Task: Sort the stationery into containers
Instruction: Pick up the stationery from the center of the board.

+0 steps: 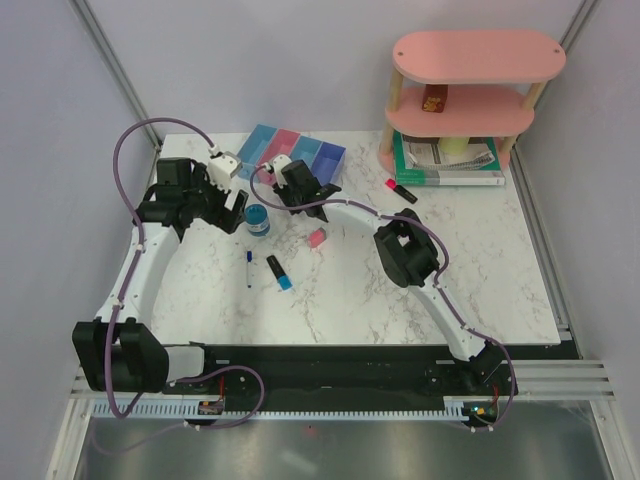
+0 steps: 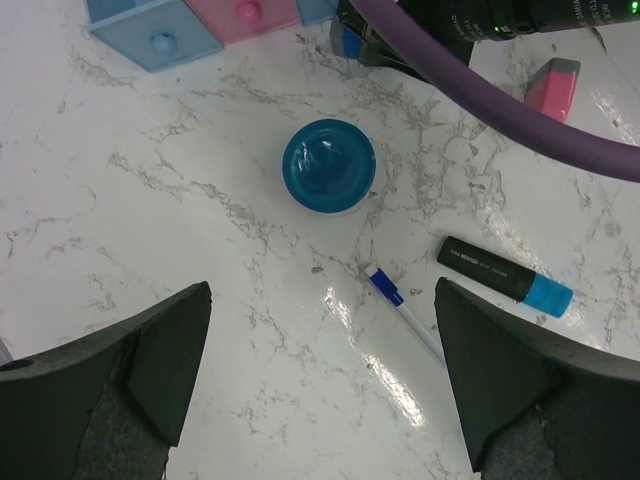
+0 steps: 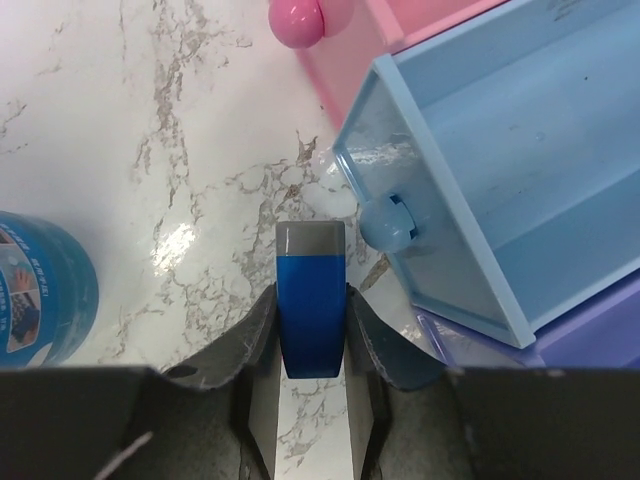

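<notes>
Between fingers (image 3: 257, 335) sits a blue, grey-tipped eraser (image 3: 311, 305).

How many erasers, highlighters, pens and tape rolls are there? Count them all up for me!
Erasers: 2, the pink eraser and the blue eraser gripped in the right hand
Highlighters: 2, the blue-ended highlighter and the pink-ended highlighter
Pens: 1 in view, the pen
Tape rolls: 0 in view
Total: 5
</notes>
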Robot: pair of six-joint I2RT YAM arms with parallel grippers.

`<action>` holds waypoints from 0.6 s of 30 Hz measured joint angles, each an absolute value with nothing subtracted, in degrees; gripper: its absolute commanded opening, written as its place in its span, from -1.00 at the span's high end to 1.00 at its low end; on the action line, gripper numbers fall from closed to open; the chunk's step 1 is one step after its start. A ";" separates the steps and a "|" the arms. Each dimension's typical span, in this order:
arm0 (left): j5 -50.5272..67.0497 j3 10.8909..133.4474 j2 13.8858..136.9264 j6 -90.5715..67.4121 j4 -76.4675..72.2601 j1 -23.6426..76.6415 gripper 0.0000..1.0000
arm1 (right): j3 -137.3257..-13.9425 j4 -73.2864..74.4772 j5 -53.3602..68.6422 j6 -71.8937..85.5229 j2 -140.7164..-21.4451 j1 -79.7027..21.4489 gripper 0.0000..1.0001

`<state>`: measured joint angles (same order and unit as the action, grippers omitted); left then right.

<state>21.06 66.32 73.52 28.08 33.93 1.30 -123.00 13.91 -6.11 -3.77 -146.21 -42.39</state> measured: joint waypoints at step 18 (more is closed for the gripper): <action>14.94 66.83 83.00 27.20 28.49 1.30 -0.99 | -112.31 14.15 -6.46 -9.52 -132.16 -43.22 1.00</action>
<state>14.94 66.83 83.00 27.20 28.49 1.30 -112.31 14.15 -6.46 -9.52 -132.16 -43.22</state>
